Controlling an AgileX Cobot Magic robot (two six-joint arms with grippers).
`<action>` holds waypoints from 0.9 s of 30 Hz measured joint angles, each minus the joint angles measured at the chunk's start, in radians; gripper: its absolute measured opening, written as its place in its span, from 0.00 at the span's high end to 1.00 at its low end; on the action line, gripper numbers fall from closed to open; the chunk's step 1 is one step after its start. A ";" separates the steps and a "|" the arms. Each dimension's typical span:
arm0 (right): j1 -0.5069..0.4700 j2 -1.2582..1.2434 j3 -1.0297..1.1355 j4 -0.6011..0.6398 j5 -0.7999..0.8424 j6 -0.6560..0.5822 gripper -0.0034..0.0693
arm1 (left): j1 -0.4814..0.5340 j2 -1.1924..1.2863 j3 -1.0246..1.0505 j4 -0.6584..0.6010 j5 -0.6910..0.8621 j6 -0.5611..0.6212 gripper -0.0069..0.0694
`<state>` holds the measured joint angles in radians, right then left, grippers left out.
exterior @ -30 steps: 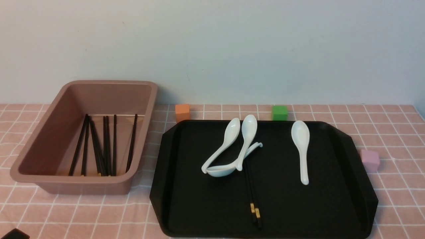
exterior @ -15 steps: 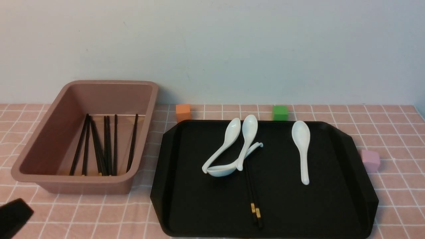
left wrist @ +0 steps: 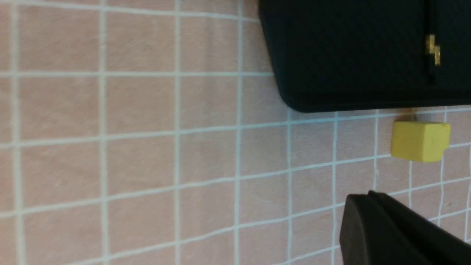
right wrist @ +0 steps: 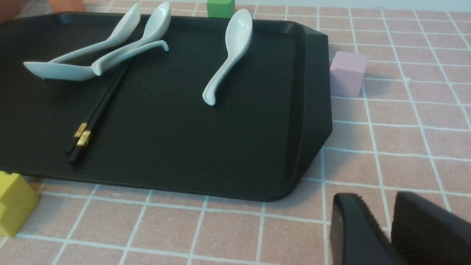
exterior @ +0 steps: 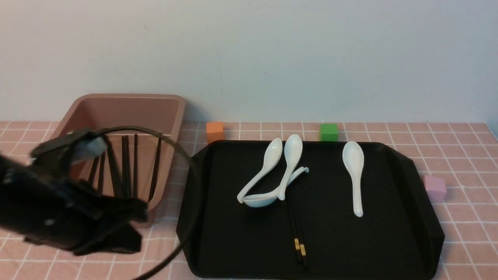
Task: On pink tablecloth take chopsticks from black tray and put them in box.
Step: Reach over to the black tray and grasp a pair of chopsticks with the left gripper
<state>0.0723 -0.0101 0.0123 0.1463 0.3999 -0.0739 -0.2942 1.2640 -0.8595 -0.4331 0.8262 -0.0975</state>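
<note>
In the front view, the two chopsticks (exterior: 295, 217) lie on the black tray (exterior: 365, 241), a little right of the frame's centre, their gold bands toward the lower edge and their far ends passing under the white spoons (exterior: 268, 177). Another white spoon (exterior: 354, 171) lies by itself farther right on the tray.

The left claw (exterior: 130, 241) is at the lower left of the frame, in front of the box (exterior: 179, 112), which holds more black sticks (exterior: 135, 167). The chopsticks on the tray are well apart from it, off to its right. Its jaws are closed together with nothing between them.

The right claw (right wrist: 375, 224) is out of the front view; its own wrist view shows the fingertips parted by a gap and gripping nothing, over the pink tablecloth (right wrist: 415, 147) near the tray. The chopsticks are clear of it too.

An orange cube (exterior: 214, 132) and a green cube (exterior: 328, 132) sit along the tray's far edge, a pink cube (exterior: 435, 188) at the right of the front view.
</note>
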 joint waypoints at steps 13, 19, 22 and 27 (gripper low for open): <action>0.000 0.000 0.000 0.000 0.000 0.000 0.66 | -0.534 0.560 -0.528 0.235 0.038 -0.410 0.92; 0.000 0.000 0.000 0.000 0.000 0.000 0.66 | -0.551 0.721 -0.715 0.321 0.134 -0.452 0.77; 0.000 0.000 0.000 0.000 0.000 -0.001 0.65 | -0.551 0.802 -0.812 0.384 0.144 -0.537 0.58; 0.000 0.000 0.000 0.000 0.000 -0.001 0.64 | -0.551 0.879 -0.898 0.497 0.150 -0.646 0.42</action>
<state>0.0723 -0.0101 0.0123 0.1463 0.3999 -0.0747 -0.8452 2.1435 -1.7572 0.0636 0.9761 -0.7439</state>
